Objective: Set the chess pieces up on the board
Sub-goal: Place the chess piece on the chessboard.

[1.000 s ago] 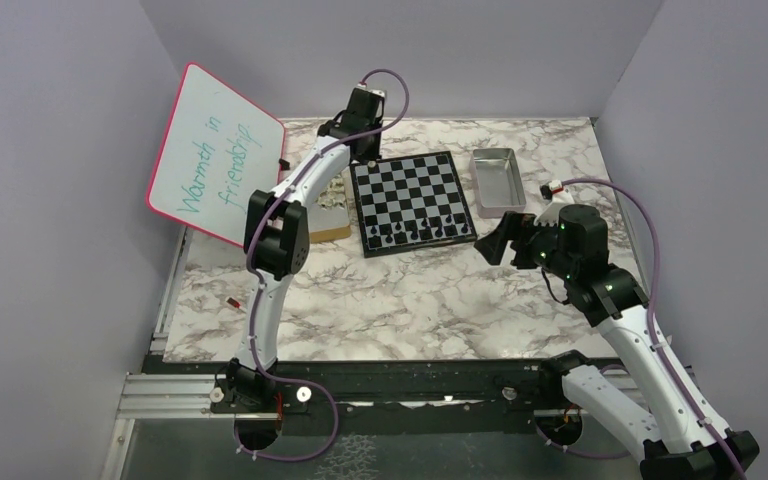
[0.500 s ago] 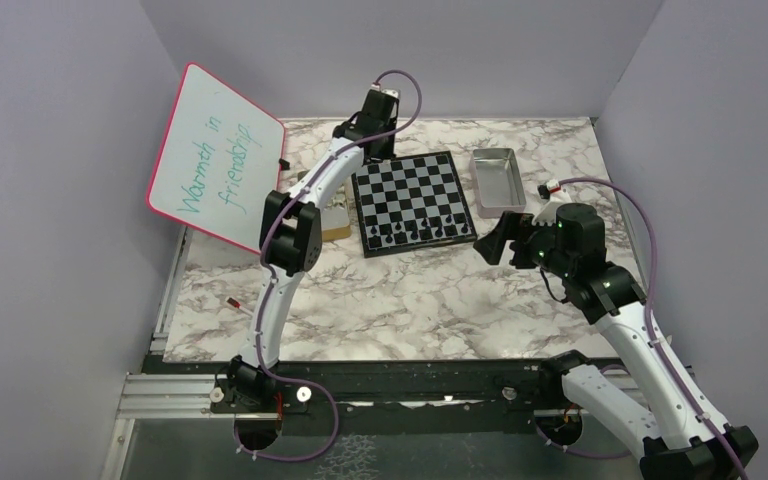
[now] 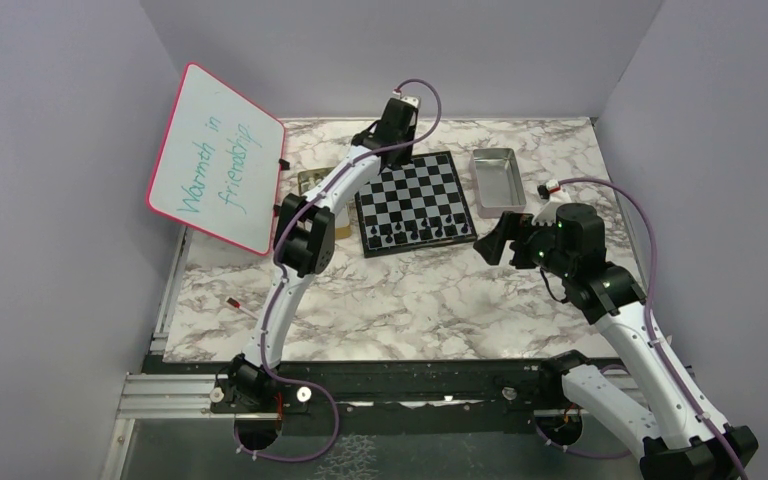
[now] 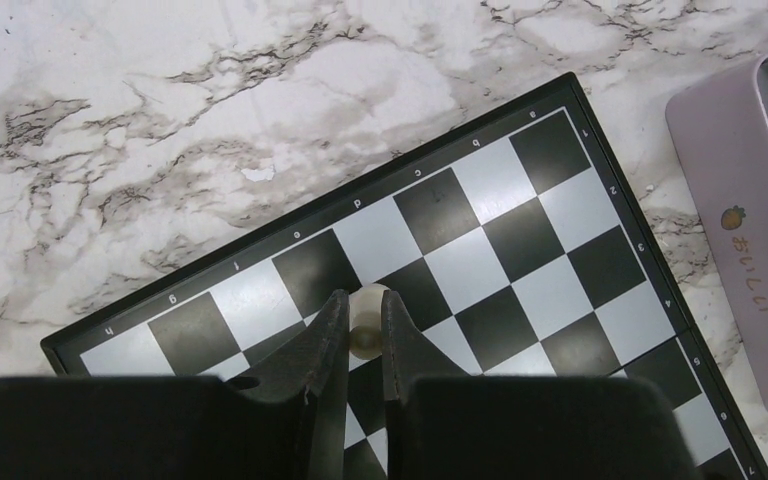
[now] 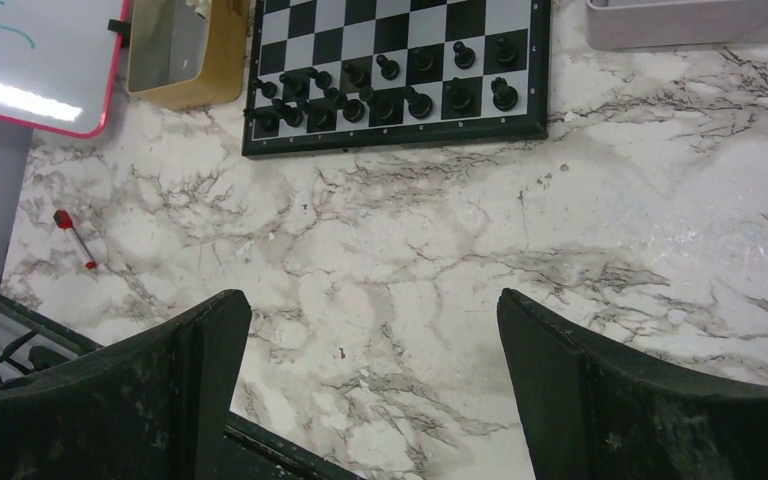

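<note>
- Since a second ago, swings the left gripper [image 4: 363,302] rightward, away from the gold tray [image 5: 175,45] and out over the far side of the board [image 4: 505,240].
- Pinches one pale piece [image 4: 367,322] between its fingers [image 4: 332,325], closed snugly on the rounded top.
- Holds that piece over the squares just inside the lettered far rim; hard to say from the wrist view whether the base already touches a square.
- Shows the black pieces [image 5: 380,95] ranked along the board's near two rows, spread evenly across the full width.
- Leaves the right gripper [image 5: 372,310] spread wide and empty above bare marble, near the board's near-right corner.
- For a clean placement: centre the base over a single square first, then lower straight down with no sideways drift.
- Release by parting the fingers only slightly, and lift vertically so neither pad drags the piece over.
- Stay clear of the metal tray [image 3: 497,180] beside the board.
</note>
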Controlling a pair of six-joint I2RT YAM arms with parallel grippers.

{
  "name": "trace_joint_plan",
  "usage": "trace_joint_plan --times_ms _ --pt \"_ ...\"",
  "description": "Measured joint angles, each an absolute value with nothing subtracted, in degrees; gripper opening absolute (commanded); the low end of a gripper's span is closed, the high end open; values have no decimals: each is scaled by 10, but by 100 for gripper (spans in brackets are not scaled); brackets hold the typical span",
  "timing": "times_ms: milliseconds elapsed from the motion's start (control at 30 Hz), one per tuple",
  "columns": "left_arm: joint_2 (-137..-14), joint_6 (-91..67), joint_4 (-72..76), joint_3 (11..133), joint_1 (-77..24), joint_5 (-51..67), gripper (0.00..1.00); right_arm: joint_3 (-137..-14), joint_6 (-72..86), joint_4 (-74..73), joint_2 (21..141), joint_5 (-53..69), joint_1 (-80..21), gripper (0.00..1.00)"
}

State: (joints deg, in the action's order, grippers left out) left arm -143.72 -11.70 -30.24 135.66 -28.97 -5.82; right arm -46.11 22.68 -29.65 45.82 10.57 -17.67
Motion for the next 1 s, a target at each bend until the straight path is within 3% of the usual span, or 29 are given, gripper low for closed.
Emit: trace_joint_plan --times_ms 233,567,1000 --pt "-1460 -114 -270 1357 -290 -58 12 -461 222 -297 461 105 -177 100" --pt "-1471 -91 -234 1357 -298 -59 29 -461 214 -297 468 104 -177 100" --pt "-1473 -75 -220 1354 -298 -61 42 -461 209 -297 474 101 -177 100"
